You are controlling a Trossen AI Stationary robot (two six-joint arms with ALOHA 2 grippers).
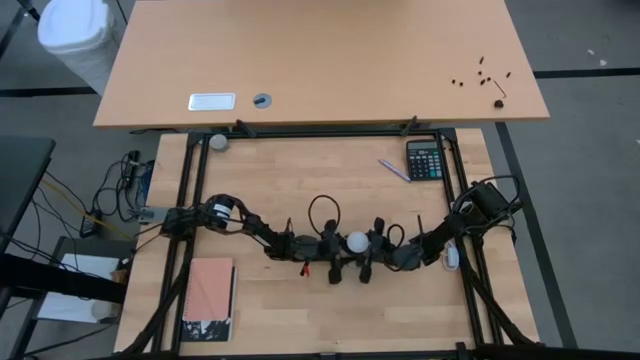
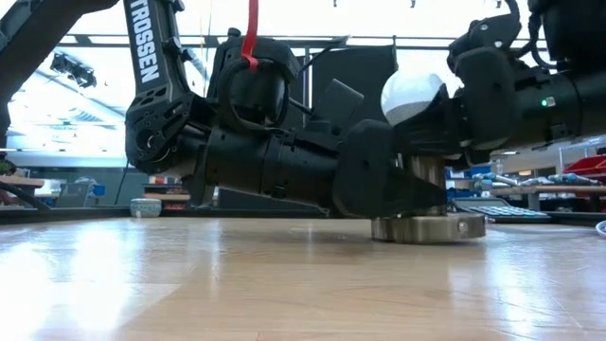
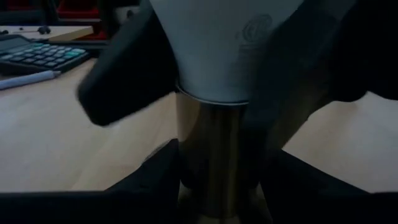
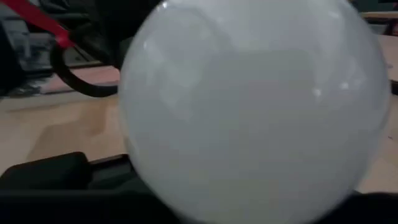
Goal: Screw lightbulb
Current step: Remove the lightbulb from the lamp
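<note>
Your lightbulb point(image 2: 412, 95) stands upright in the socket point(image 2: 426, 225); the right gripper point(image 1: 372, 241) closes its fingers around the globe, while the left gripper point(image 1: 335, 243) fingers clamp the socket.

We see two matte black arms with rounded joint housings, white "TROSSEN" lettering point(image 2: 145, 43) on one link, black looping cables, and a red strap point(image 2: 252, 30).

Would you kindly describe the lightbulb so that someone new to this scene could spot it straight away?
Look at the middle of the wooden table, where the two dark arms meet. Between the left gripper and the right gripper stands the lightbulb, upright on a metal socket. It is the only white, round thing among the dark parts.
</note>
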